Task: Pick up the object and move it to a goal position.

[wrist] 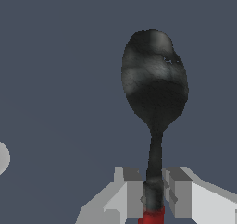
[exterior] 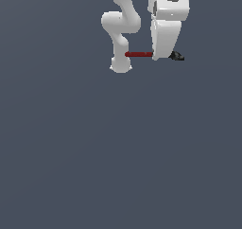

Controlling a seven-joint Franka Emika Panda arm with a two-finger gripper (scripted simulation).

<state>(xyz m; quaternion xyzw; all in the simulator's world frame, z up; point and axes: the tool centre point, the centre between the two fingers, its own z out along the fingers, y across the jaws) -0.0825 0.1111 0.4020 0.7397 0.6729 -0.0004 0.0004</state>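
The white Panda arm (exterior: pixel 120 29) fills the upper middle of the exterior view, its broad wrist section hanging down over the plain dark grey bench (exterior: pixel 94 152). The gripper (wrist: pixel 153 197) sits at the bottom of that wrist section, mostly hidden in the exterior view; the wrist view shows it closely.

The spoon-like tool (exterior: pixel 140 54) lies level across the arm in the exterior view, its dark red handle (exterior: pixel 139 54) running towards that view's left and its black head (exterior: pixel 177 56) poking out on the right of the wrist. In the wrist view the black bowl-shaped head (wrist: pixel 154 86) and thin shaft extend away from the camera.

The grey fingers (wrist: pixel 132 193) are drawn in narrowly against the shaft from both sides, just beyond where the red handle begins, so the grasp looks made. Whether the tool is already off the bench cannot be told. No goal marker is visible, so the carry to the goal appears to remain.
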